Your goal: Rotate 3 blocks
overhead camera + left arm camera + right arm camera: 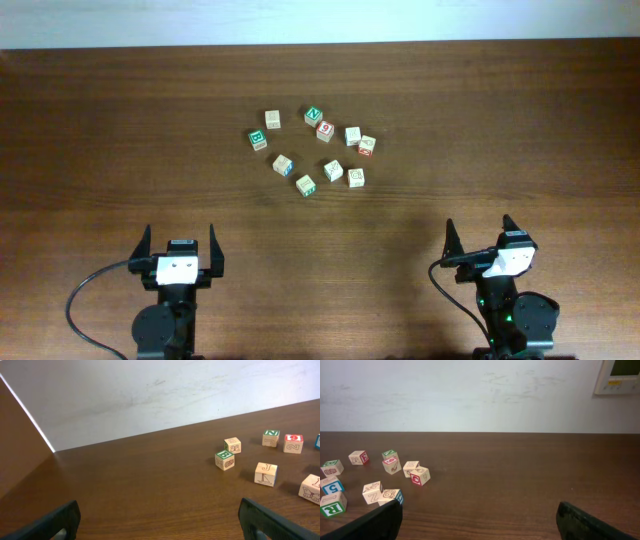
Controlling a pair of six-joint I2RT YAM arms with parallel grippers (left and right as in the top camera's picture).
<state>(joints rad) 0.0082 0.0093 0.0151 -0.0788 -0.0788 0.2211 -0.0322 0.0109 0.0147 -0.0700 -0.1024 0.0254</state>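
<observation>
Task blocks: 3 pale wooden alphabet cubes w/ thin print, part of a loose ring of ten cubes mid-bench, on the far half, approx btwn the two arms. Best guess from overhead: green-print block (306, 184) at the ring's near edge, orange-print block (356, 177) to its right, blue-print block (352, 135) on the ring's left side. Print is too small overhead to read, so that pick is a judgement.

Why so placed: most cubes stand flat w/ gaps btwn neighbours, which prob lets a claw straddle one and twist it w/o nudging the rest. All lie at mixed angles, so nothing shows whether any is turned yet.

Rest of ring incl green-top B cube (258, 139), green-top N cube (314, 116) and red-top cube (324, 130).

Left claw (180, 233) and right claw (479, 226) sit at the near edge of the bench (100, 150), well apart from the cubes. Both are spread wide and hold nothing; looks like a parked ready pose.

Writing: left wrist view gives a white "B" on green, a thin "J" on the J cube (266, 474) above a small drawing, and a white 6 or 9 on red, can't tell which. Right wrist view gives the blue "5" cube (331, 486) and the green "R" cube (332, 505). No brand seen. Text on the wall panel (615, 375) is unreadable
</observation>
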